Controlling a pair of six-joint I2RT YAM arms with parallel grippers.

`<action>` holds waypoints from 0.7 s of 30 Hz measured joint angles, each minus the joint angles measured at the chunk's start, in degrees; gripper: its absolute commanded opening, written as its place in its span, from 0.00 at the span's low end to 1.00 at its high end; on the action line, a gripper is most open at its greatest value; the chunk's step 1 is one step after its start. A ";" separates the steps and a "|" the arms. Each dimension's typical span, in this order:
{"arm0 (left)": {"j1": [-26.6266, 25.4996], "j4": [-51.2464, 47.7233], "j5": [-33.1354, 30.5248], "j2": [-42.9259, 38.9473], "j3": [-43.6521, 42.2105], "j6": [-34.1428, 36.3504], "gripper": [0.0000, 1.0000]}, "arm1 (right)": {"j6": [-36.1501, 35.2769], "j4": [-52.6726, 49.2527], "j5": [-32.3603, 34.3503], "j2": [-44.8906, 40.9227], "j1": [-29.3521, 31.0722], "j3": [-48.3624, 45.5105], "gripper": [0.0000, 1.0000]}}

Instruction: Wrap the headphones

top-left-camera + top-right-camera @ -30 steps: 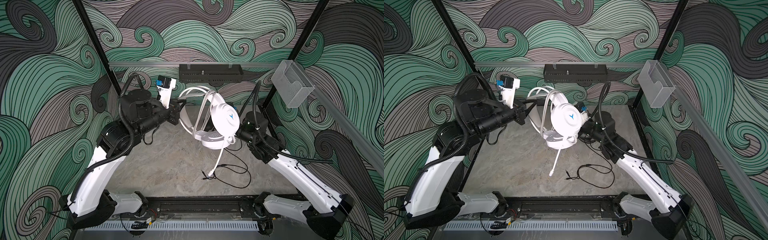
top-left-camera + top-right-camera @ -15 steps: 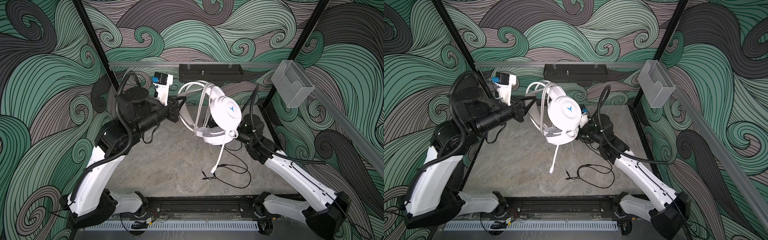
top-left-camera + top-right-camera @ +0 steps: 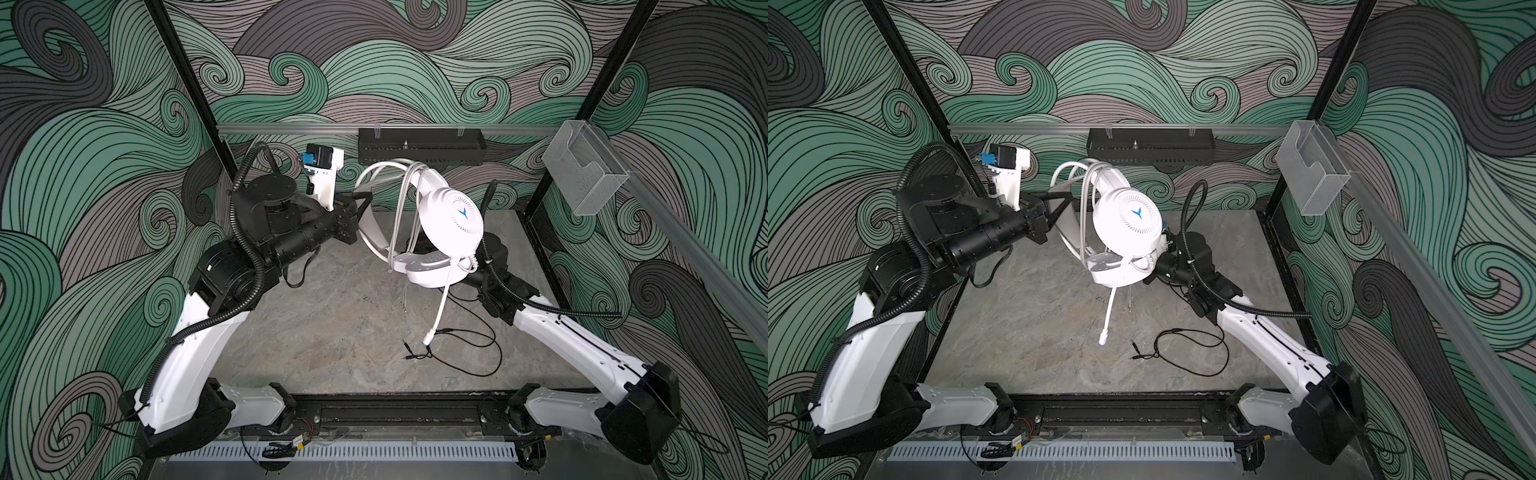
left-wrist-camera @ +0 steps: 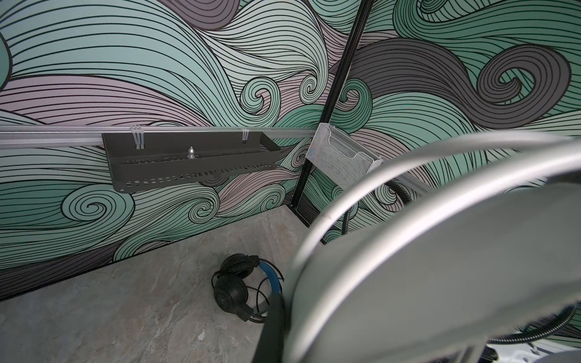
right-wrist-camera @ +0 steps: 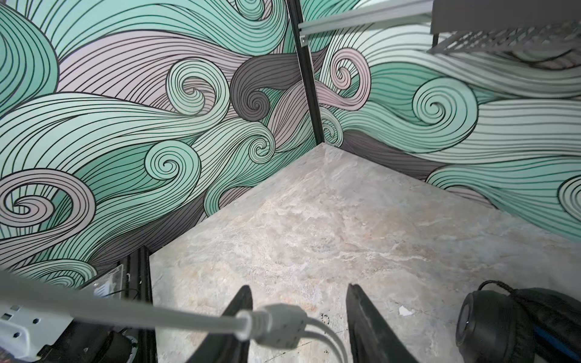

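Right claw lets the pale cord go; left claw keeps the white headset aloft
The white headset [image 3: 451,216] hangs in the air over the middle of the tabletop [image 3: 332,324], a little higher than a second ago, with its pale cord [image 3: 399,216] looped several times over the headband. The left claw [image 3: 365,199] is clamped tight on that headband. The right claw [image 5: 299,287], narrower a second ago, now stands apart, the cord's joint lying loose across one finger. That turn looks finished; the dangling tail wants a fresh grip. The black headset [image 4: 234,292] waits on the tabletop
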 measured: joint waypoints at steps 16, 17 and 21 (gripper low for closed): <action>0.00 1.36 0.02 -0.02 -0.02 -0.90 0.00 | 5.03 5.09 -3.93 8.50 0.37 -3.30 0.45; 0.00 1.38 0.02 -0.02 -0.04 -0.92 0.00 | 5.22 5.29 -4.13 8.72 0.48 -3.80 0.44; 0.00 1.70 0.02 -0.02 -0.04 -0.92 0.00 | 6.01 5.81 -4.81 8.87 1.27 -6.54 0.39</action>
